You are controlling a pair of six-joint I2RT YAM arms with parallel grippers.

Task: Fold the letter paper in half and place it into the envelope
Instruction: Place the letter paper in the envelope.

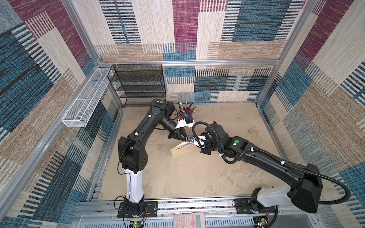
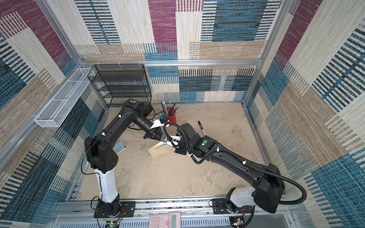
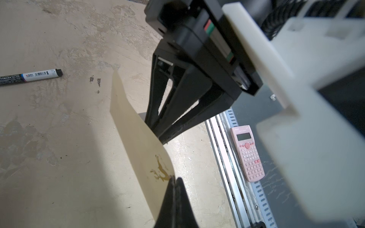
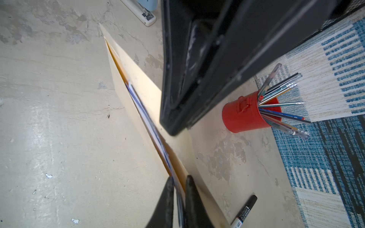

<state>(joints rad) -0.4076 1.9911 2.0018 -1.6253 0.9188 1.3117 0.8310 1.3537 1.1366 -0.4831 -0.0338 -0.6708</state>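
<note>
— Where is the letter paper point(image 4: 147, 119)?
— Inside the gaping tan envelope point(image 4: 146, 84), a thin white sheet with a blue edge, held above the mottled beige table point(image 1: 187, 177).
— And the grips?
— The left gripper point(image 3: 174, 178) pinches the envelope's raised, brown-marked wall. The right gripper point(image 4: 178, 189), jaws narrow, holds the sheet's edge.

The desk point(image 1: 197, 177) is bare along its near edge and its right edge, so there is lots of room there. In the middle, the left gripper point(image 3: 174, 178) and right gripper point(image 4: 178, 178) meet tip to tip at the envelope point(image 1: 181, 151). It stands up on a slant, and little room is left between them. The pen cup point(image 2: 171, 117) sits just behind them, near the far edge. A marker point(image 2: 201, 128) lies by the right arm point(image 2: 237, 163). A stapler point(image 2: 120, 147) lies by the left edge, beside the left arm point(image 2: 110, 128). A shelf point(image 1: 138, 84) fills the far left corner.
</note>
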